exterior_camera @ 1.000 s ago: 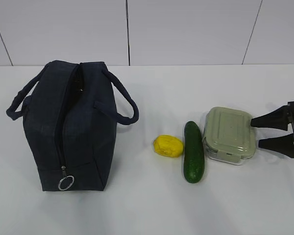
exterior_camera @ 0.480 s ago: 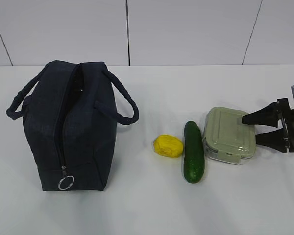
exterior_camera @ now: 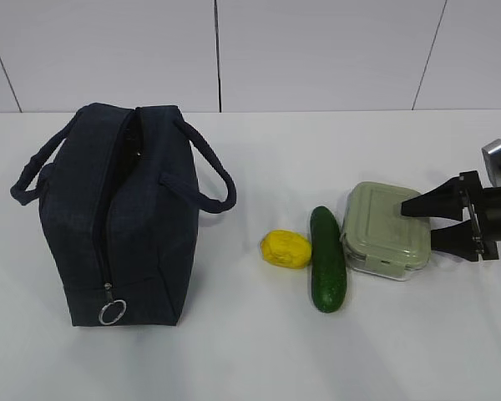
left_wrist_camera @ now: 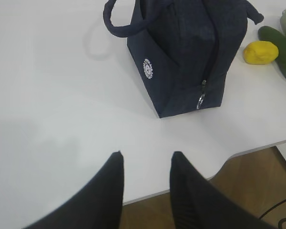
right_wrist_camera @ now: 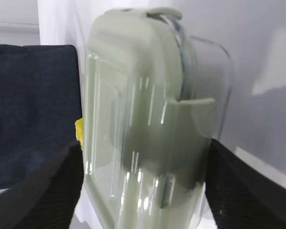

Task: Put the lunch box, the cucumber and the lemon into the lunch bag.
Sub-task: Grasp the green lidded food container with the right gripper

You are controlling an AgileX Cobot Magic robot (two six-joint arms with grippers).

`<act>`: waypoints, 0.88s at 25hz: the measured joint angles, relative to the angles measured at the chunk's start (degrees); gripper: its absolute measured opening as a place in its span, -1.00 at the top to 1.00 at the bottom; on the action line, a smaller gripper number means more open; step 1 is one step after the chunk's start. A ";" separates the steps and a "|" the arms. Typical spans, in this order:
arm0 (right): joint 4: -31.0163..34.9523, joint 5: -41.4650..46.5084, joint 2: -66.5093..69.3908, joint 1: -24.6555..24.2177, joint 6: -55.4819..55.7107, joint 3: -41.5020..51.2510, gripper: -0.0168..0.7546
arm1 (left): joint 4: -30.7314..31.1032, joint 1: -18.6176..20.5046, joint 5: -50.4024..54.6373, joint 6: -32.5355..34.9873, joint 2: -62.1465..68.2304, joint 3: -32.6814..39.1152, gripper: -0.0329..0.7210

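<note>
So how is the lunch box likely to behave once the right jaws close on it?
The lunch box looks rigid: clear hard walls under a clipped green lid, so it probably won't flex. Its glossy sides may be slippery. Flat-based, it should slide rather than roll, possibly nudging the cucumber beside it.

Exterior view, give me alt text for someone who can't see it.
The right claw, open, straddles the right end of a green-lidded lunch box on a white table. Left of it lie a cucumber, a lemon and an upright navy lunch bag.
</note>
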 joint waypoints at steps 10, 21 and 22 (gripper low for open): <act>-0.34 0.00 0.00 0.26 -0.29 0.00 -0.55 | 0.00 0.00 0.00 0.00 0.00 0.00 0.28; -0.34 0.00 1.34 0.36 2.67 0.00 -0.55 | 0.32 0.00 0.00 -0.15 0.00 0.00 0.28; -0.14 0.00 1.34 0.34 2.67 0.00 -0.55 | 0.32 0.00 0.00 -0.15 0.00 0.00 0.28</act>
